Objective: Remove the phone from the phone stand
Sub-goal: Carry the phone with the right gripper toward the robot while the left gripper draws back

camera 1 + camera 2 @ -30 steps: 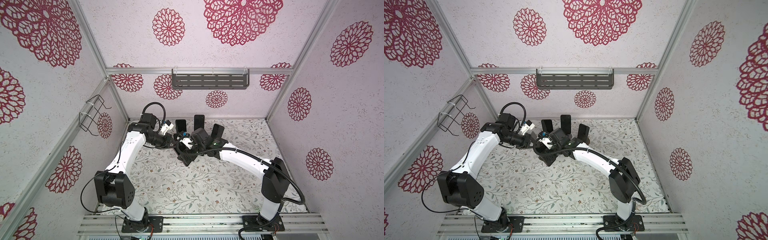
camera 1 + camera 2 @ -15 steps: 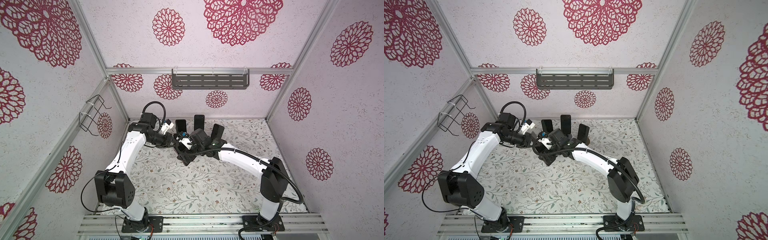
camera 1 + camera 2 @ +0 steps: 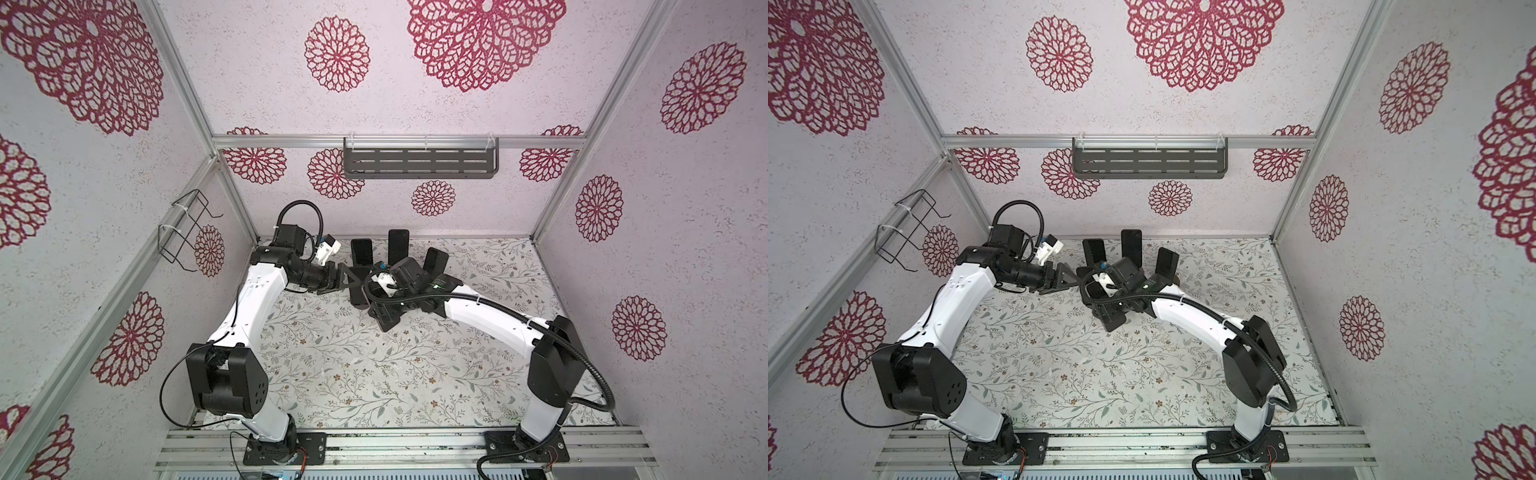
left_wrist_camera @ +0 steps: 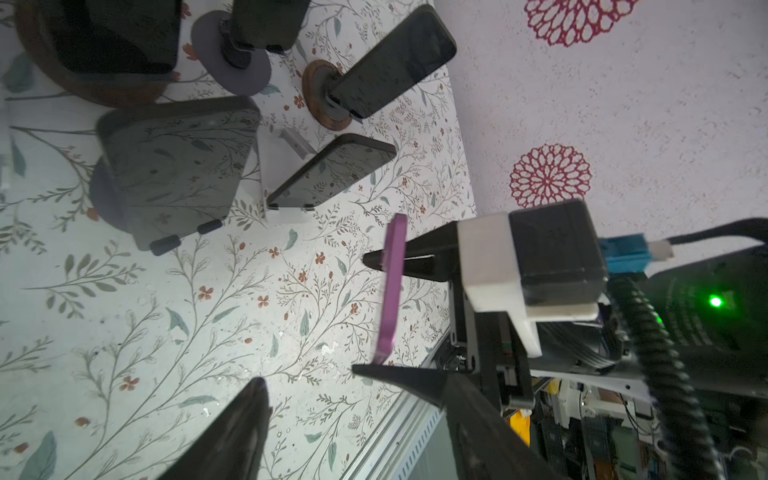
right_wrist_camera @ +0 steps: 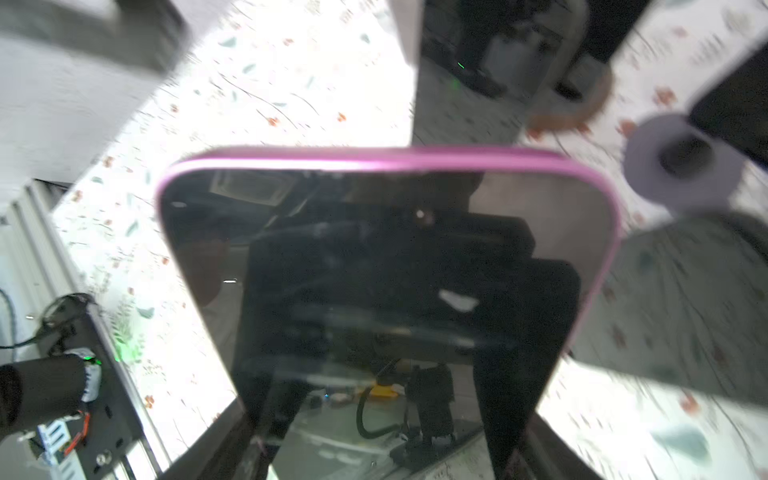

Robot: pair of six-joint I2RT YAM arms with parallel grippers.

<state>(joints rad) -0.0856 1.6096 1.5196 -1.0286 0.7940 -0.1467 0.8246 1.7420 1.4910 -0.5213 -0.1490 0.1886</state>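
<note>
The pink-cased phone (image 4: 392, 286) is being held clear of the floral table mat (image 3: 374, 374) by the right gripper (image 4: 360, 313). Its two black fingers (image 4: 432, 251) are being pressed against the phone's opposite sides, so this claw is gripping the phone across its width. In the right wrist view the phone's dark screen (image 5: 374, 249) is being turned toward the camera and is filling most of the blurred picture. In the left wrist view the phone is being seen edge-on as a thin pink strip. It is touching none of the stands. The white phone stand (image 4: 284, 214) and the wooden-based phone stand (image 4: 311, 97), each carrying a dark phone, are being seen well apart from it.

The left gripper (image 3: 350, 279) is being held with its jaws wide and nothing between them. Its fingers (image 4: 243, 428) are being shown near the pink-cased phone without touching it.

In both top views the right gripper is being carried in front of the middle upright phone (image 3: 398, 244), toward the arm bases. The left gripper is being held to the left of that phone and slightly in front of it. Another upright phone (image 3: 360, 251) is being seen just to its left and a third upright phone (image 3: 434, 262) just to its right. The pink-cased phone is also in front of the middle upright phone, but there it is being hidden largely by the right wrist.
</note>
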